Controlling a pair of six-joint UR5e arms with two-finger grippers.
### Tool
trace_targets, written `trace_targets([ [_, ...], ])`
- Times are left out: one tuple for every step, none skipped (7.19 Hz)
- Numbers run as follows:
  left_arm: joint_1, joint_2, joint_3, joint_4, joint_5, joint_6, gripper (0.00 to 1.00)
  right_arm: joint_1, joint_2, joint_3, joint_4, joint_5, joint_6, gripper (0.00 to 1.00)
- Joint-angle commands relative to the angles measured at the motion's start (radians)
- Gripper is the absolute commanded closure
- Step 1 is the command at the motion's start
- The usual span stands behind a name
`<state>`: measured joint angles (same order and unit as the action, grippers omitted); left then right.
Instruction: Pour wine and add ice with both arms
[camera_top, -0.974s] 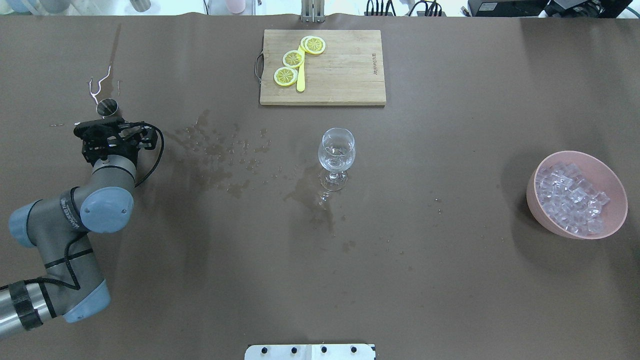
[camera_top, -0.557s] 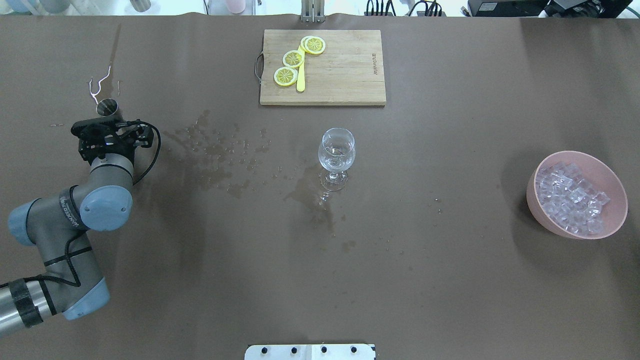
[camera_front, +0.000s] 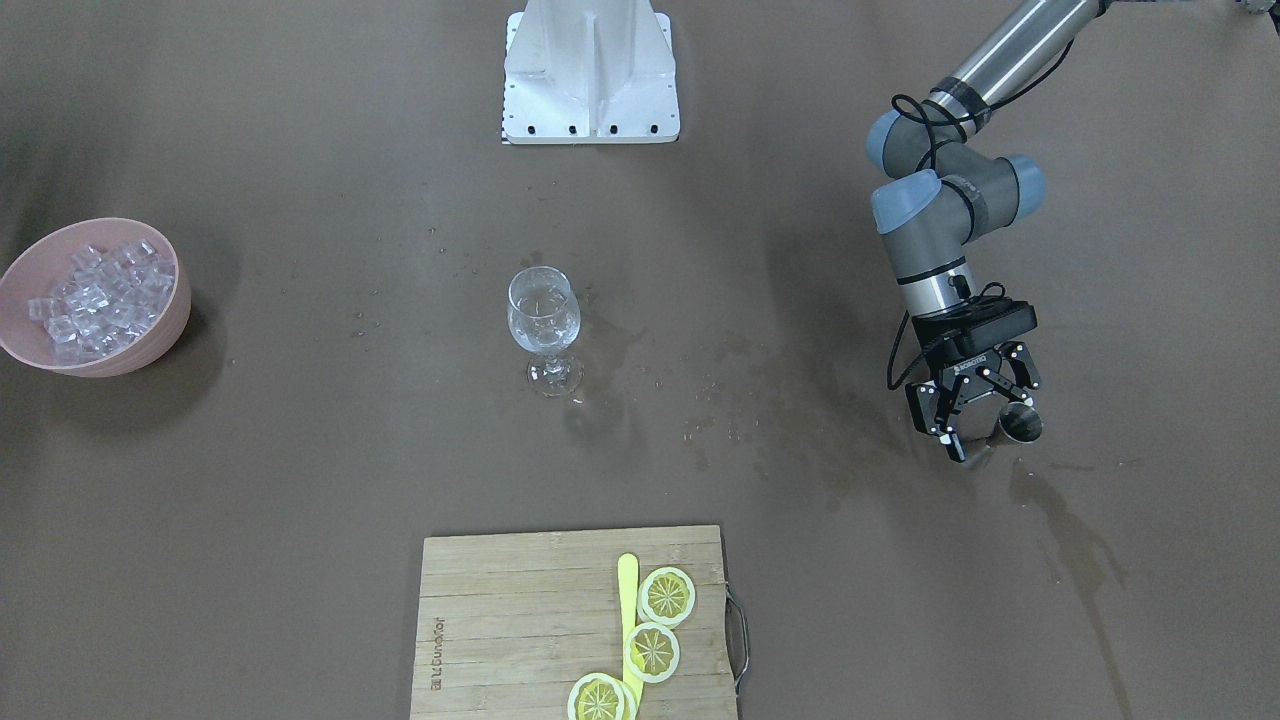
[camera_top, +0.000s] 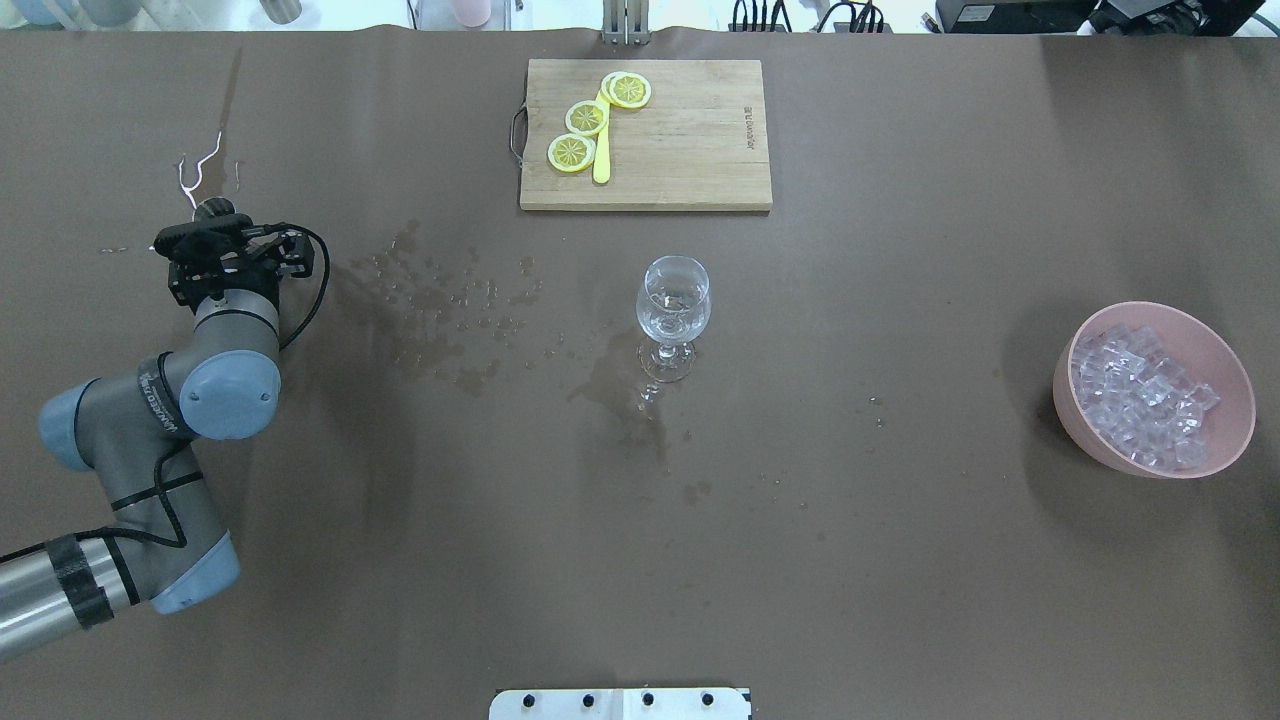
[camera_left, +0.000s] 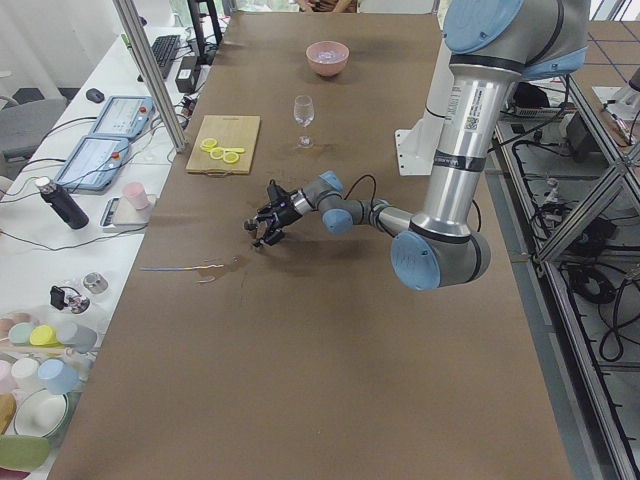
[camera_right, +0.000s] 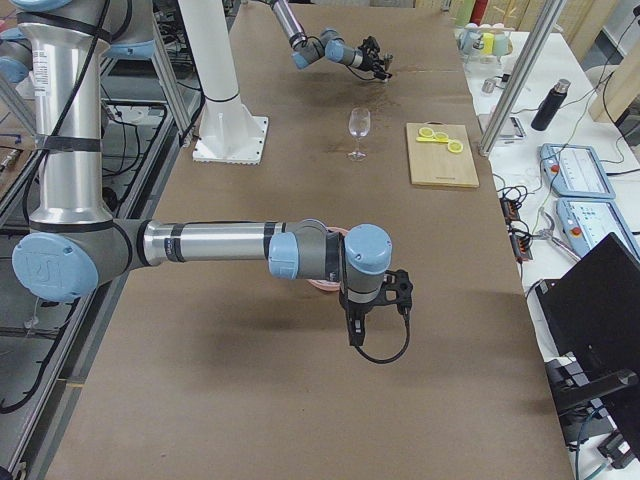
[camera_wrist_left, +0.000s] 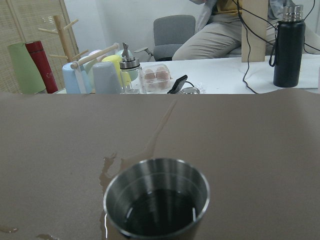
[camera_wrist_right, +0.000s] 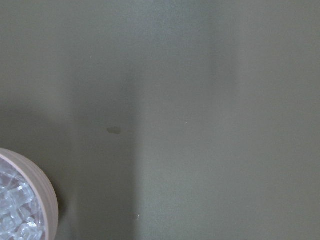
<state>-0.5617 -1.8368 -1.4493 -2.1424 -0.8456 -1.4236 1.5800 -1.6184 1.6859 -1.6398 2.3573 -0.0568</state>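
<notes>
A wine glass (camera_top: 673, 300) stands mid-table with a small amount of clear wine (camera_front: 543, 312) in its bowl. The ice (camera_top: 1140, 395) fills a pink bowl (camera_top: 1225, 440) at the table's right end. My left gripper (camera_front: 975, 415) is open, low at the table's left end, with a small steel cup (camera_front: 1020, 425) right at its fingertips. That steel cup (camera_wrist_left: 156, 202) fills the bottom of the left wrist view and holds some liquid. My right gripper (camera_right: 355, 335) hangs beside the bowl's rim (camera_wrist_right: 47, 197); it is open.
A wooden cutting board (camera_top: 690, 140) with lemon slices (camera_top: 587, 118) and a yellow knife lies at the far edge. Wet patches (camera_top: 440, 310) spread between the cup and the glass. The white pedestal (camera_front: 590, 70) stands at the robot's side.
My left gripper has moved forward towards the steel cup and now covers most of it in the overhead view. The glass and bowl have not moved.
</notes>
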Motion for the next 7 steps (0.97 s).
trace_targets([
  [-0.007, -0.007, 0.020, -0.005, -0.001, -0.001, 0.18, 0.000, 0.000, 0.000, 0.000, -0.001, 0.000, 0.00],
  [-0.009, -0.006, 0.020, -0.005, -0.003, 0.000, 0.29, 0.000, -0.002, 0.000, 0.000, 0.000, 0.000, 0.00],
  [-0.010, -0.004, 0.020, -0.005, -0.004, 0.000, 0.51, 0.000, -0.002, 0.000, 0.000, 0.000, 0.000, 0.00],
  [-0.010, -0.002, 0.020, -0.007, -0.009, 0.003, 0.78, 0.000, -0.002, -0.002, 0.000, 0.000, 0.000, 0.00],
  [-0.010, -0.004, 0.017, -0.007, -0.009, 0.003, 0.99, 0.000, 0.000, 0.000, 0.000, 0.000, 0.000, 0.00],
  [-0.010, -0.004, 0.007, -0.007, -0.010, 0.011, 1.00, 0.000, -0.002, -0.002, 0.000, 0.002, 0.000, 0.00],
  [-0.015, -0.004, -0.026, -0.005, -0.012, 0.014, 1.00, 0.000, 0.000, -0.002, 0.000, 0.003, 0.002, 0.00],
])
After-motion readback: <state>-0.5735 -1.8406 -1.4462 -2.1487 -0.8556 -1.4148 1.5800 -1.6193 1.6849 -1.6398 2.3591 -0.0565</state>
